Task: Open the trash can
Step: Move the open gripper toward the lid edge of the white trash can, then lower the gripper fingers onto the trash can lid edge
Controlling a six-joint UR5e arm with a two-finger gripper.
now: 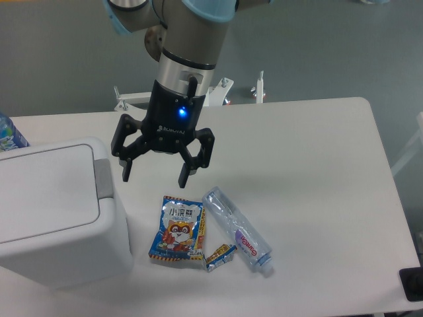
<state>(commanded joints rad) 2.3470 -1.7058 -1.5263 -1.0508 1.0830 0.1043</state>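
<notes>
Silver-grey arm (187,49) with light blue joint caps, black pincer (155,173) body with a glowing blue light, white lettering, thin black cable, two black jointed fingers (126,166)

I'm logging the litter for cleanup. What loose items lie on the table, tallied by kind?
Snack packets: 1, the snack packet
Plastic bottles: 1, the crushed bottle
Small wrappers: 1, the small wrapper
Total: 3
</notes>
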